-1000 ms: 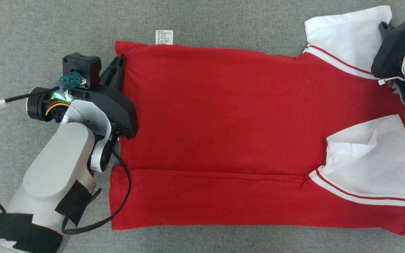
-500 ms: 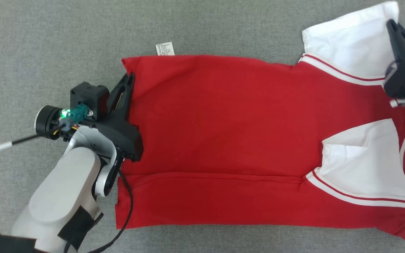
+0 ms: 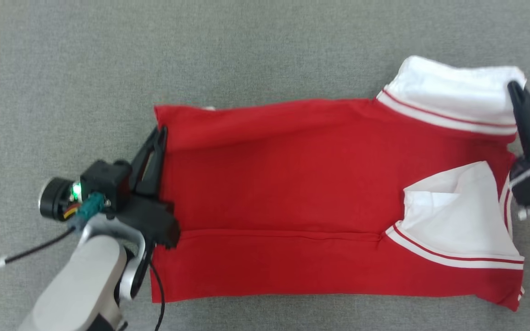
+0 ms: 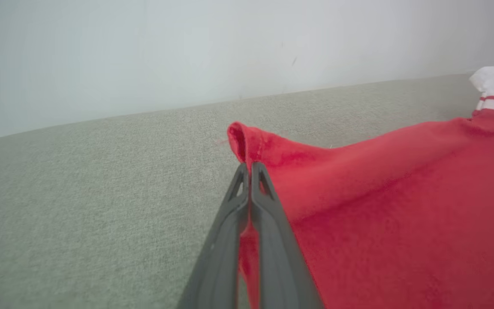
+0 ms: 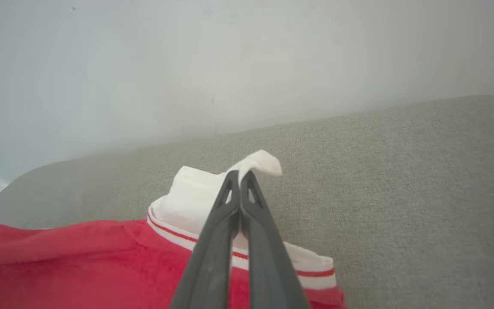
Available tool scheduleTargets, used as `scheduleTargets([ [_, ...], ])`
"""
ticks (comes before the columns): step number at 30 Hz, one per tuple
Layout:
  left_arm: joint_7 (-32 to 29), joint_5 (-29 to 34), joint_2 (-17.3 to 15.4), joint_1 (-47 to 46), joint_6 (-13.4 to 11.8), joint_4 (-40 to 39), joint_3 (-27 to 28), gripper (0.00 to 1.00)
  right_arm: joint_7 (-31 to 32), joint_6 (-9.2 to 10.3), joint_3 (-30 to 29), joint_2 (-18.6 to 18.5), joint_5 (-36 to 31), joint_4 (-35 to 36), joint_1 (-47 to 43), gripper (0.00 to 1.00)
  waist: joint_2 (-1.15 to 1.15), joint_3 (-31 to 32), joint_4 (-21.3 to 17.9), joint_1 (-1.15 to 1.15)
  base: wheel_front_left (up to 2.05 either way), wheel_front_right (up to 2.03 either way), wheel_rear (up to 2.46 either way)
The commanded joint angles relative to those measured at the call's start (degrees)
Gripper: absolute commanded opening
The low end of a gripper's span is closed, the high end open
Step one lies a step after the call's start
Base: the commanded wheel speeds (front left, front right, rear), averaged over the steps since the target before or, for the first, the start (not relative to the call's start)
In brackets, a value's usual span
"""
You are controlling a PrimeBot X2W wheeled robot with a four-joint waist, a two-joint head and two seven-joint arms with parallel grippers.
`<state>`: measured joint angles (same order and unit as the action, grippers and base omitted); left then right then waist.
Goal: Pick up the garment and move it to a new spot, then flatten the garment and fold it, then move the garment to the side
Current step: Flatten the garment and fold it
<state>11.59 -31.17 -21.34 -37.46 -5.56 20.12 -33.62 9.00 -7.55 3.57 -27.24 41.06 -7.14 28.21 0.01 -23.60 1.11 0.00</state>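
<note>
The red garment (image 3: 292, 184) lies spread across the grey fabric surface (image 3: 246, 46), hem toward the robot's left, white sleeves toward its right. Over to the left gripper (image 3: 160, 133): it sits right at the far hem corner (image 4: 240, 137), and the left wrist view shows the two dark fingers (image 4: 272, 231) pressed together with red cloth pinched between them. That corner curls up past the tips, off the surface.

On the other side, the right gripper (image 3: 514, 88) is at the outer tip of the far sleeve (image 3: 449, 101). From its own wrist camera, the fingers (image 5: 212, 253) are closed tight on the white fabric, with a little flap of sleeve poking out beyond the tips. The sleeve's red-striped band runs just beneath them.

So both far corners are clamped, and the far edge of the shirt is raised. It rolls slightly toward the robot, with a soft ridge running along the red body.

Nearer the robot, the shirt lies flat. A straight crease crosses it from the hem side to the near sleeve (image 3: 453, 220), which is folded in over the red body, its striped band angled toward the near edge.

A thin cable (image 3: 30, 250) trails from the left wrist, where a green light (image 3: 76, 191) glows. A pale wall (image 4: 230, 51) stands behind the surface.
</note>
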Motion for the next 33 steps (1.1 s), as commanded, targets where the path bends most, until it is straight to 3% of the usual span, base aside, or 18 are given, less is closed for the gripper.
scheduleTargets([
  [1,0.8,-0.2,-0.5,2.4,-0.3,-0.6,0.1,0.0,-0.6,0.12,-0.1,-0.9,1.9,2.2,-3.3,0.0,-0.01,1.3,-0.6,0.0,0.0,0.0,0.0],
  [9,2.1,-2.1,-0.5,8.8,-1.5,-1.0,0.7,0.0,0.6,0.12,-0.7,-3.1,6.3,7.6,-13.1,0.0,-0.01,3.7,-1.2,0.0,0.0,0.0,0.0],
  [15,2.7,-2.8,-0.1,12.3,-2.1,0.2,1.3,0.0,4.9,0.12,0.0,-4.4,9.7,10.9,-19.5,0.0,-0.01,5.6,-1.9,0.0,0.0,0.0,0.0],
  [22,3.2,-3.6,0.2,15.1,-2.4,2.4,1.8,0.03,8.1,0.12,-0.7,-4.2,10.8,12.4,-24.2,0.0,-0.01,7.9,-2.6,0.0,0.0,0.0,0.0],
  [24,3.2,-3.6,0.2,15.7,-2.4,3.0,1.7,0.23,9.1,0.12,-0.5,-3.8,11.3,12.7,-25.4,0.0,-0.01,8.5,-2.8,0.0,0.0,0.0,0.0],
  [25,3.3,-3.6,0.3,16.0,-2.5,3.4,1.6,0.66,9.7,0.12,-0.6,-3.6,11.4,12.9,-26.4,0.0,-0.01,8.9,-3.0,0.0,0.0,0.0,0.0],
  [26,3.3,-3.6,0.2,16.4,-2.6,3.9,1.6,1.0,10.0,0.12,-0.5,-3.3,11.2,13.1,-26.9,0.0,-0.01,9.0,-3.1,0.0,0.0,0.0,0.0],
  [33,3.4,-4.1,0.3,18.1,-3.2,5.5,2.1,1.0,12.7,0.12,0.0,-1.9,10.1,13.1,-29.2,0.0,-0.01,10.4,-3.6,0.0,0.0,0.0,0.0],
])
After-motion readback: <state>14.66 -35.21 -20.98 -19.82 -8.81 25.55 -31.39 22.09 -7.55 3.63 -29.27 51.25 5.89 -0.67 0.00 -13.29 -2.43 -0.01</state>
